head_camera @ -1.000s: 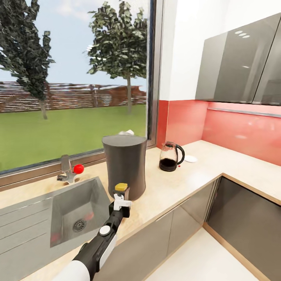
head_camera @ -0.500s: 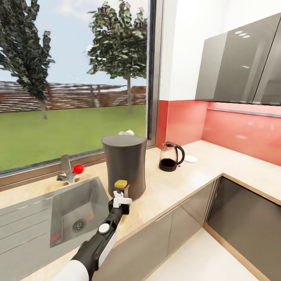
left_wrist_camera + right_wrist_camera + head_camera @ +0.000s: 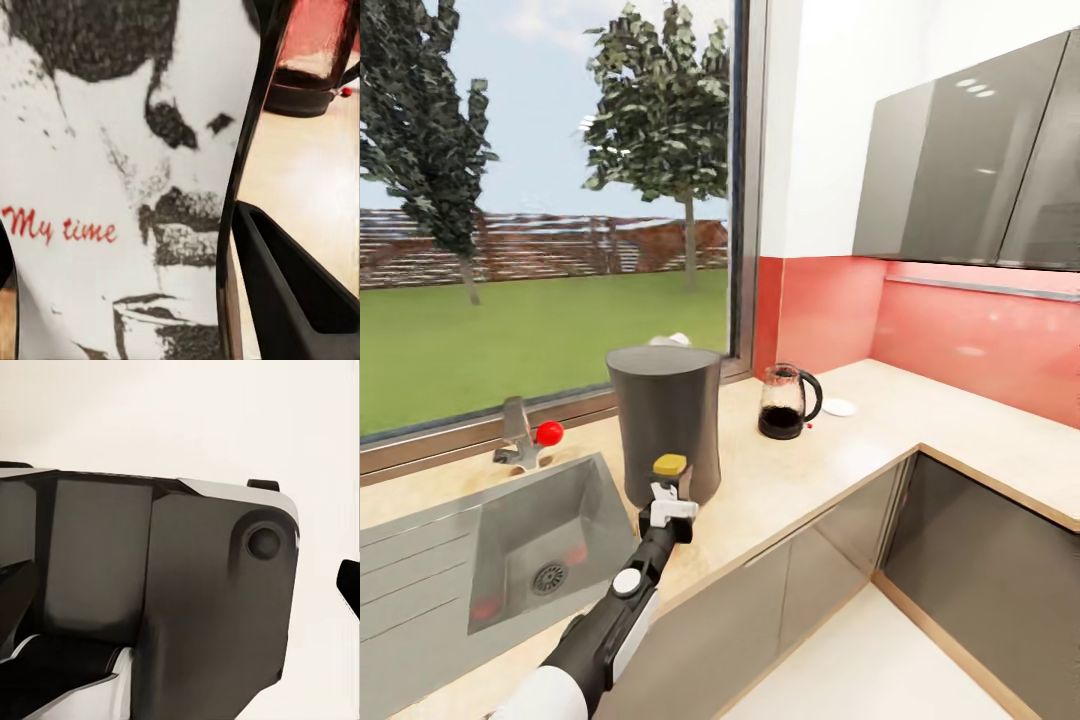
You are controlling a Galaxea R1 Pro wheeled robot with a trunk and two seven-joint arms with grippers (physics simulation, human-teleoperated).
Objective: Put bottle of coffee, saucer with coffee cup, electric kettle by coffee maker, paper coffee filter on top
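The tall dark grey coffee maker (image 3: 663, 425) stands on the kitchen countertop (image 3: 810, 470) beside the sink. Right in front of it my left gripper (image 3: 666, 497) is shut on the bottle of coffee (image 3: 670, 465), whose yellow lid shows above the fingers. Up close in the left wrist view, the bottle's white label (image 3: 112, 187) sits against one dark finger (image 3: 292, 300). The electric kettle (image 3: 785, 402) and the white saucer (image 3: 839, 407) stand farther right. A white bit (image 3: 670, 340) peeks over the coffee maker's top; whether it is the filter or the cup I cannot tell.
A steel sink (image 3: 530, 545) with a faucet (image 3: 512, 432) and a red knob (image 3: 548, 433) lies left of the coffee maker. The counter turns a corner at right under grey wall cabinets (image 3: 960, 170). The right wrist view shows dark and white robot housing (image 3: 165, 585).
My left gripper has pushed the bottle a little forward, closer to the coffee maker's front. The whole head view has shifted slightly, so the camera moved too.
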